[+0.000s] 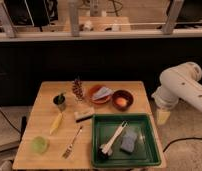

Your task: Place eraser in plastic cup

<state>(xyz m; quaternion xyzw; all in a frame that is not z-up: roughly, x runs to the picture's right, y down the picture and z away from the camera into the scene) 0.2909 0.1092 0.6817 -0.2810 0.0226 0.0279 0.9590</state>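
Green tray fills the table's near right corner; the eraser lies just off its far-left corner, long axis running left-right. Hanging past the table's right edge, the gripper has the eraser well to its left in view, its spread or closure impossible to tell; the plastic cup sits near-left

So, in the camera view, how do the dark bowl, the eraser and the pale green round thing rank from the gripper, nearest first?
The gripper hangs beside the table, off its right edge.
1. Dark bowl, back right.
2. Eraser, middle of the table.
3. Pale green round thing, front left corner.
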